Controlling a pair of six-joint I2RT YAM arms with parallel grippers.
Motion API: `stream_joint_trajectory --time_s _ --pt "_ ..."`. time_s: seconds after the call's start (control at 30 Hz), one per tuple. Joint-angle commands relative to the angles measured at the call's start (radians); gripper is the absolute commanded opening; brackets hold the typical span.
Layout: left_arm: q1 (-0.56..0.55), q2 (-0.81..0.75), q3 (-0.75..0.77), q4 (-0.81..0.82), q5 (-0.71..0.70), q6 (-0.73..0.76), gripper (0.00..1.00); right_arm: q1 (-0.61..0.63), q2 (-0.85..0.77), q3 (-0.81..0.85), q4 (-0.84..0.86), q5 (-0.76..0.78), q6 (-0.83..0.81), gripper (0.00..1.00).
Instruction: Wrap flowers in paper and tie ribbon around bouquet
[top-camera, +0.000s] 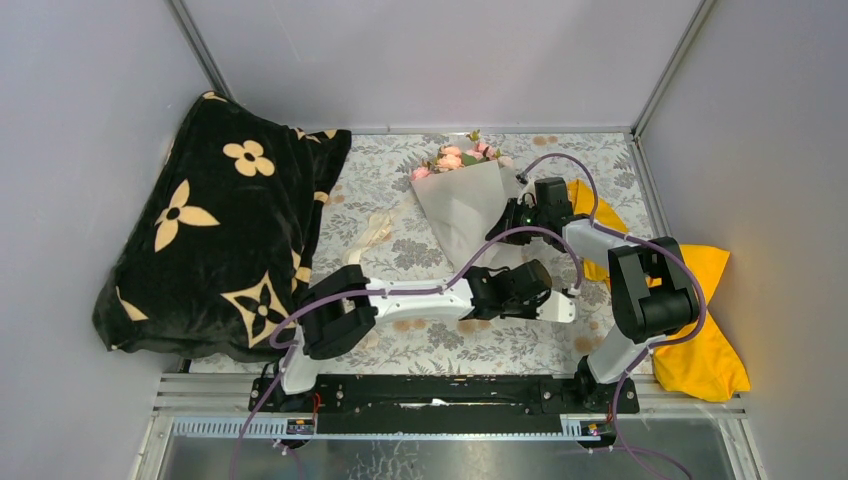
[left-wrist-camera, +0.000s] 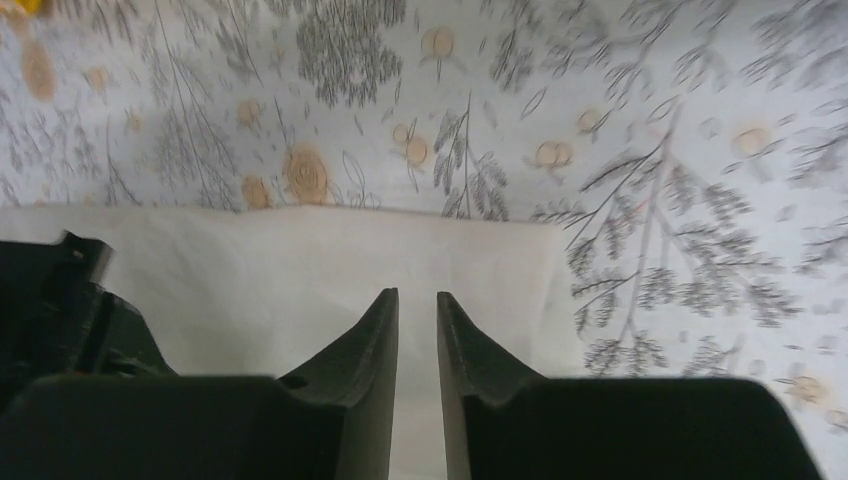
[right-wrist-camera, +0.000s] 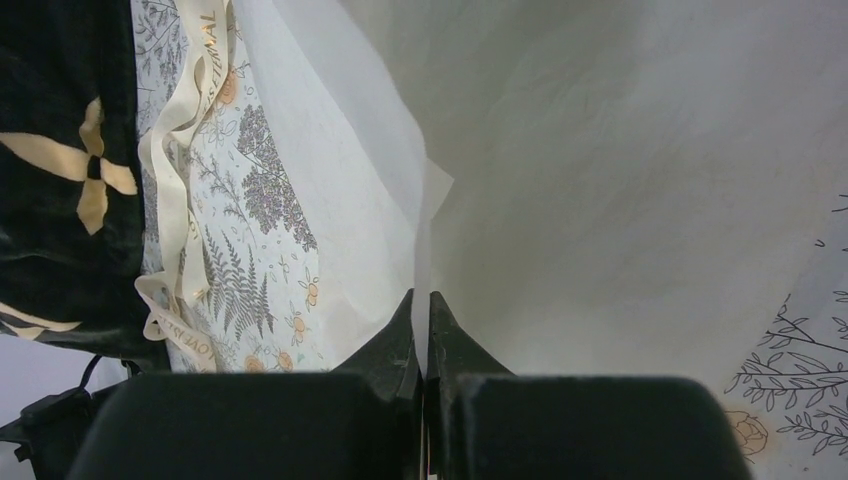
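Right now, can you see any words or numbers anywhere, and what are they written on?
"TIMAL": gold letters on the ribbon, probably the end of a longer word.
More gold letters lower on the same ribbon: too blurred to read.
The paper, the blanket and the tablecloth: no words or numbers.

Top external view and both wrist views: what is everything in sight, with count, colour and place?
pink artificial roses with green leaves: one bunch, pink and green, far centre, heads poking out of the paper
translucent white wrapping paper: one sheet, white, coned around the roses
cream lacy ribbon: one, cream-beige, loose on the tablecloth between blanket and cone
black plush blanket with beige flower prints: one, left side
yellow cloth: one, yellow, right edge
grey floral-print tablecloth: one, grey with tan blooms, covering the table
left end effector: one, black, jaws narrowly apart over the paper
right end effector: one, black, shut on a paper edge
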Motion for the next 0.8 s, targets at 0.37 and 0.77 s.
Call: stream_joint_trajectory --time_s 0.37,0.77 --pt "0.004 0.016 -0.271 0.151 -0.11 0.037 0.25 -0.005 -0.061 0.056 -0.066 0.045 -0.057 0.0" --pt "0.012 -0.1 -0.399 0.078 -0.062 0.029 0.32 -0.015 -0.028 -0.002 -0.022 0.133 -0.043 0.0"
